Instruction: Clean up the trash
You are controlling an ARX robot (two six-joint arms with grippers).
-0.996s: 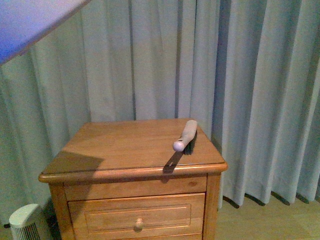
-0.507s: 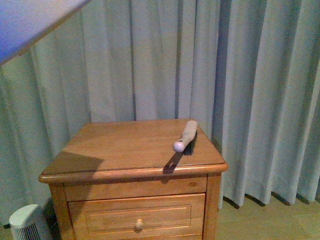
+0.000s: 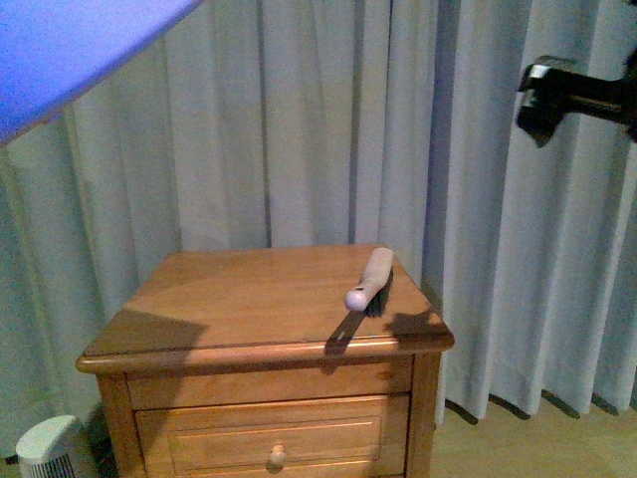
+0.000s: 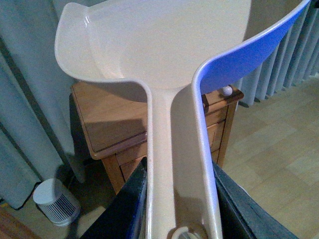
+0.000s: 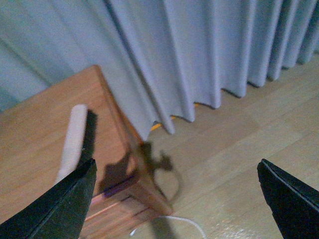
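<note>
No trash shows in any view. My left gripper [image 4: 179, 209] is shut on the handle of the beige dustpan [image 4: 164, 45], held high above the wooden nightstand [image 4: 114, 119]; the pan's underside fills the upper left corner of the front view [image 3: 70, 45]. My right gripper [image 5: 174, 199] is open and empty, up in the air beyond the nightstand's right edge, above the floor; it shows at the upper right of the front view [image 3: 542, 100]. A hand brush [image 3: 370, 281] with a beige handle lies on the nightstand [image 3: 239, 299] near its right front corner; it also shows in the right wrist view [image 5: 75, 142].
Grey curtains [image 3: 328, 119] hang behind and right of the nightstand. A small white fan heater [image 3: 50, 448] stands on the floor at its left. A white cable [image 5: 174, 221] lies on the wooden floor [image 5: 239, 144] by the nightstand's leg.
My right gripper has come into the front view at the upper right. The view has shifted slightly; the dustpan covers a bit more of the upper left corner.
</note>
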